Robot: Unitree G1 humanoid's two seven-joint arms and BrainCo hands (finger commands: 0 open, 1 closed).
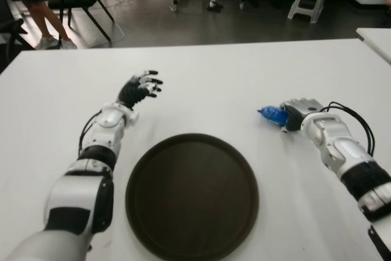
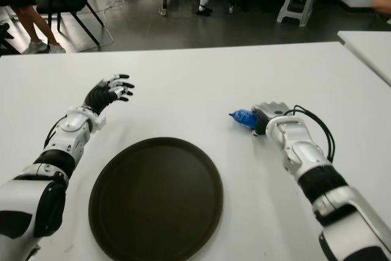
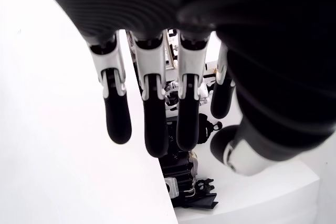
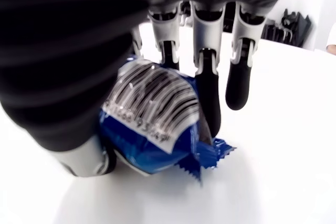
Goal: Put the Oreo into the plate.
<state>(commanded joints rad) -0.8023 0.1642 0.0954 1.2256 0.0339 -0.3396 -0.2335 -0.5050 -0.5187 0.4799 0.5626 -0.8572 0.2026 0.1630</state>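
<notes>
My right wrist view is full of the small blue plastic snack packet [image 4: 157, 129], crinkled and glossy, with a white barcode label across its upper face; digits run under the bars but I can't read them, and no brand name shows from here. One crimped zigzag end pokes out past the fingers [image 4: 207, 87]. My right hand [image 1: 292, 116] has thumb and fingers closed around the packet, holding it down at the white table [image 1: 244, 77], to the right of the round dark brown plate [image 1: 192, 195] and a little beyond its far rim. In the eye views only the blue tip shows ahead of the knuckles. The plate is bare, near my body, between the two arms. My left hand [image 1: 139, 88] is up over the table, beyond the plate's left side, fingers spread wide and holding nothing. There's bare table between packet and plate, and the far table edge is well beyond both hands.
</notes>
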